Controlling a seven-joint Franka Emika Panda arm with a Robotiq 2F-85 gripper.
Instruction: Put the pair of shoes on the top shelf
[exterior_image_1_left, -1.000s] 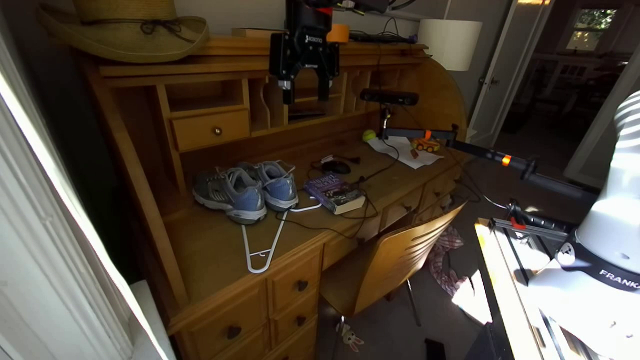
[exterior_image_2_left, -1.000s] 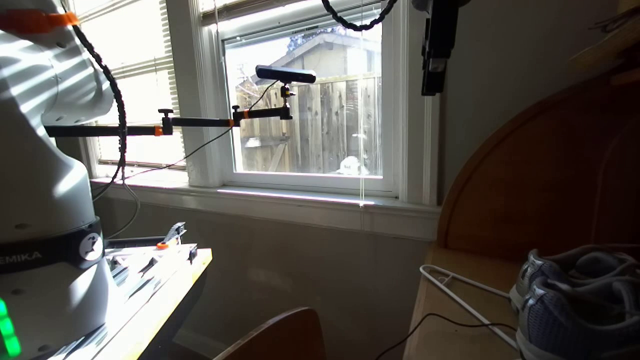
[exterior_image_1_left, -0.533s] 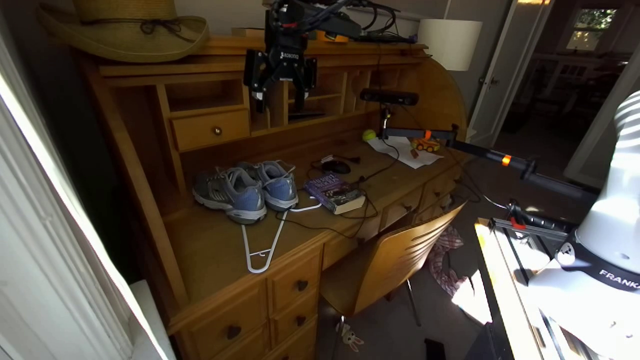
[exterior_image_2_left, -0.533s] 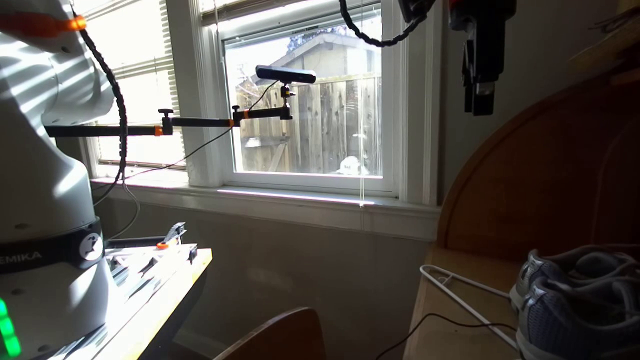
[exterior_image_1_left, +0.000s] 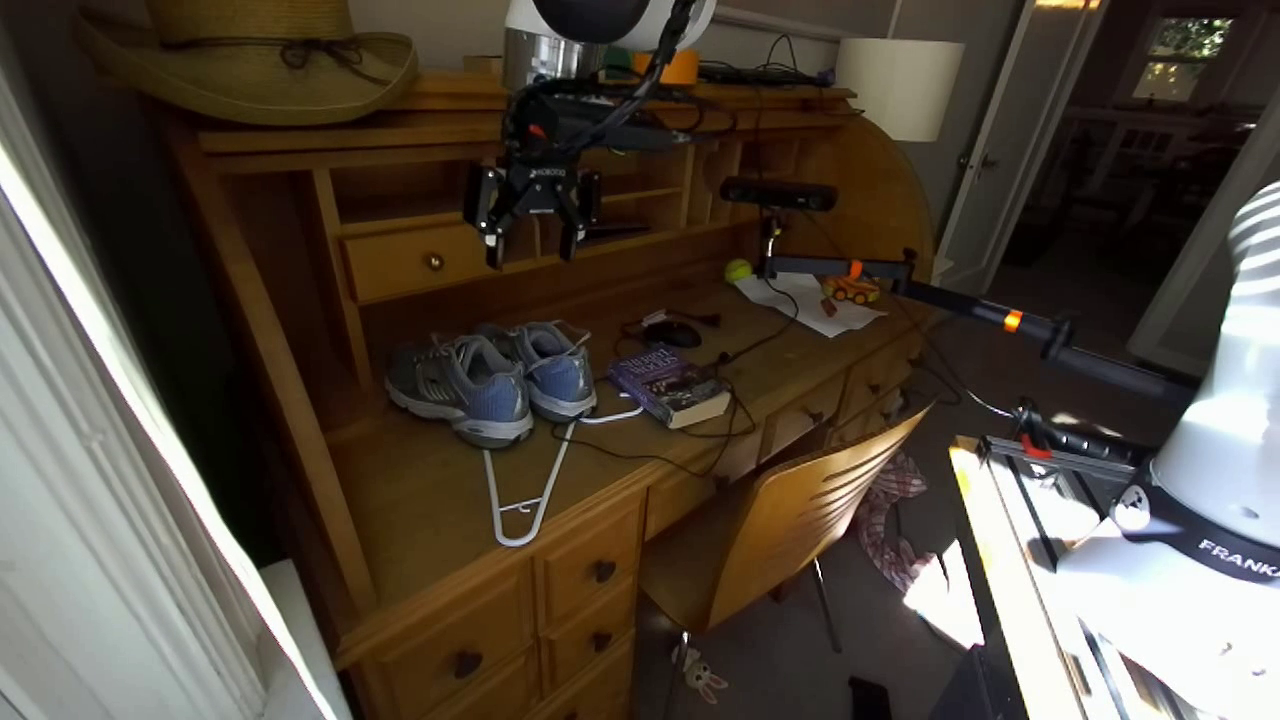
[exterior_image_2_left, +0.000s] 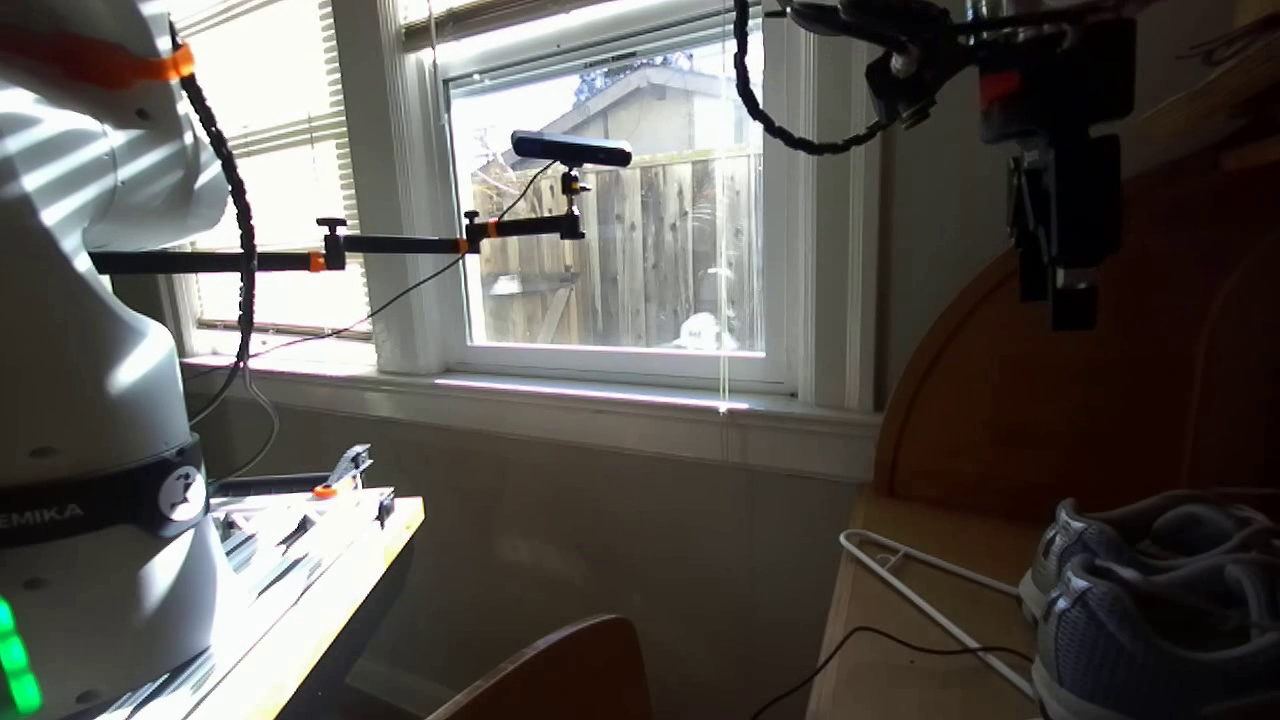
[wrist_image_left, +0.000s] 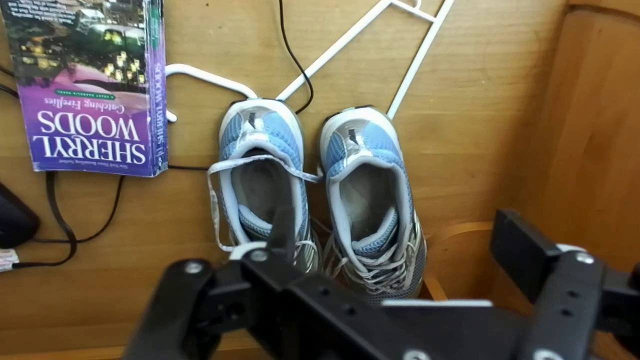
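The pair of shoes, pale blue-grey sneakers, stands side by side on the writing surface in an exterior view (exterior_image_1_left: 462, 385). They also show in an exterior view (exterior_image_2_left: 1130, 630), cut off at the right edge. In the wrist view the left shoe (wrist_image_left: 262, 130) and right shoe (wrist_image_left: 364, 142) have heels up and toes partly hidden by the gripper. The top shelf (exterior_image_1_left: 455, 93) is the hutch's uppermost board. My gripper (exterior_image_1_left: 531, 258) is open and empty, above the shoes and in front of the pigeonholes. In the wrist view its fingers (wrist_image_left: 395, 235) spread wide over the right shoe.
A straw hat (exterior_image_1_left: 270, 80) and an orange roll (exterior_image_1_left: 680, 68) sit on top of the hutch. A white hanger (exterior_image_1_left: 517, 540) touches the shoes' heel end; a purple book (exterior_image_1_left: 668, 385) lies beside them. A camera (exterior_image_1_left: 778, 194) on a boom and a chair (exterior_image_1_left: 790, 500) stand nearby.
My gripper has moved down and, in an exterior view, to the left, from the top shelf's level towards the shoes. It stays open. The shoes have not moved.
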